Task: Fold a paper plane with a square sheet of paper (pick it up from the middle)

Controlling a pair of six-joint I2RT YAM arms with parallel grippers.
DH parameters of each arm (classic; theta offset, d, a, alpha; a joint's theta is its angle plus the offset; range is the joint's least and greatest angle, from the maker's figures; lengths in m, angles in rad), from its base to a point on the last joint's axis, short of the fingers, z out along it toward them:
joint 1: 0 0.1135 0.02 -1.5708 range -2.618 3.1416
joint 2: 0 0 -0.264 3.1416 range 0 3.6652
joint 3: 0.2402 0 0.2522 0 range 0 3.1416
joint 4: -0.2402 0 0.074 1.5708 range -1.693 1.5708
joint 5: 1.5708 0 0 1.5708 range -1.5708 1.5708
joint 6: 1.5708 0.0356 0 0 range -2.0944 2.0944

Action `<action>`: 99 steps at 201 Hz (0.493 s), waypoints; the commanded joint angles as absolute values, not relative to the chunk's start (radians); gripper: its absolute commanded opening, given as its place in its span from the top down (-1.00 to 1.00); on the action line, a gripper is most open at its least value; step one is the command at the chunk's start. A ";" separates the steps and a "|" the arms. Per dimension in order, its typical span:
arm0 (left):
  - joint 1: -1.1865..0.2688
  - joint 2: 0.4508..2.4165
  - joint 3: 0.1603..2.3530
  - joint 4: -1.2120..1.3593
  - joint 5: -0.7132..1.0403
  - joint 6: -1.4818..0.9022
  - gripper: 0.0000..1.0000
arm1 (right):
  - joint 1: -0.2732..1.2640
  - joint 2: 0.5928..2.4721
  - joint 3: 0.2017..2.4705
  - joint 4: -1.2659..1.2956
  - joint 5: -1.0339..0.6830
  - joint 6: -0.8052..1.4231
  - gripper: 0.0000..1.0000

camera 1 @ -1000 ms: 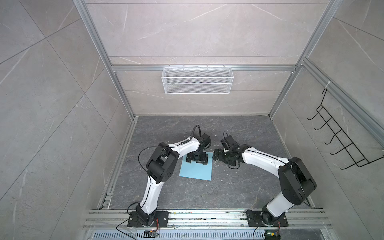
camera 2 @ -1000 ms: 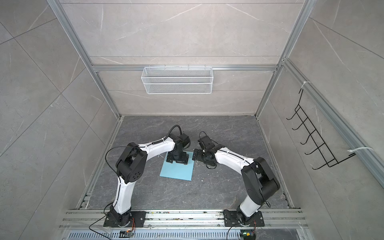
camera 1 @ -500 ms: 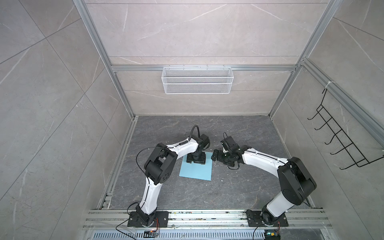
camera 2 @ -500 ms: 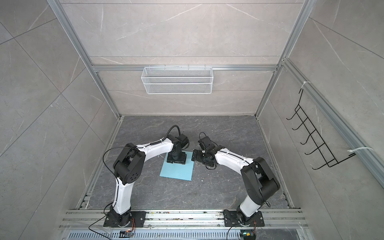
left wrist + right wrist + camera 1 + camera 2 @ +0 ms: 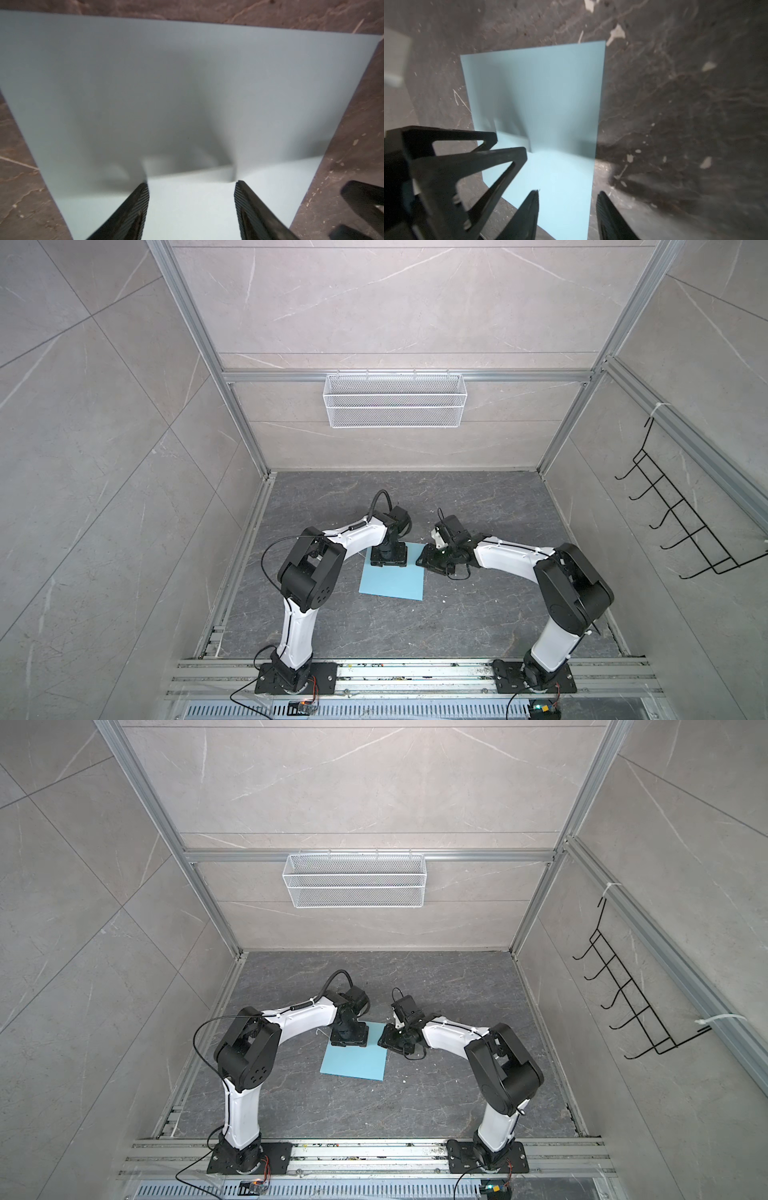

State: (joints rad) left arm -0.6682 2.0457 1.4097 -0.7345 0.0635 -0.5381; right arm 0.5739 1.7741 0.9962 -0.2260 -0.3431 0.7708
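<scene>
I saw the square sheet of paper (image 5: 392, 580) lying on the dark grey surface (image 5: 478, 614), roughly midway between its left and right edges and clear of every corner; both top views showed it unfolded. The left end effector (image 5: 388, 560) pointed straight down over the sheet's far edge, toward its left corner. In the left wrist view its fingers (image 5: 137, 207) stood well apart with their tips down on the paper. The strip of paper between them lay flat, with the soft edge of the gripper's shadow across it. Nothing was clamped between the jaws.

The right end effector (image 5: 426, 562) sat low at the sheet's far right corner, just beside the left one. In the right wrist view its jaws were partly apart and straddled the sheet's right edge, one finger (image 5: 529, 212) over the paper and the other over bare surface. I could not tell whether either tip touched down, and it had hold of nothing. The near half of the sheet lay smooth and uncovered. Small pale flecks (image 5: 617, 34) dotted the surface beside it.
</scene>
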 commanded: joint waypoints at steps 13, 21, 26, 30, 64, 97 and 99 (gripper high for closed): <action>-0.658 2.208 1.290 -0.706 0.141 -0.512 -0.37 | 0.587 1.824 1.030 -0.222 -0.367 0.774 0.10; -0.658 2.207 1.290 -0.706 0.141 -0.513 -0.37 | 0.589 1.835 1.032 -0.222 -0.369 0.774 0.14; -0.657 2.206 1.290 -0.706 0.143 -0.512 -0.37 | 0.590 1.840 1.034 -0.221 -0.371 0.773 0.16; -0.657 2.205 1.289 -0.706 0.146 -0.513 -0.37 | 0.591 1.845 1.035 -0.221 -0.372 0.773 0.19; -0.631 2.179 1.258 -0.656 0.213 -0.525 -0.38 | 0.594 1.893 1.048 -0.226 -0.370 0.773 0.35; -0.577 2.141 1.192 -0.568 0.324 -0.534 -0.45 | 0.597 1.922 1.054 -0.219 -0.372 0.773 0.36; -0.574 2.139 1.189 -0.565 0.330 -0.535 -0.46 | 0.597 1.922 1.056 -0.220 -0.371 0.773 0.36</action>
State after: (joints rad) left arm -0.6056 1.9957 1.3312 -0.6464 0.2020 -0.5343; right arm 0.5861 1.8687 1.0557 -0.1993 -0.3893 0.7712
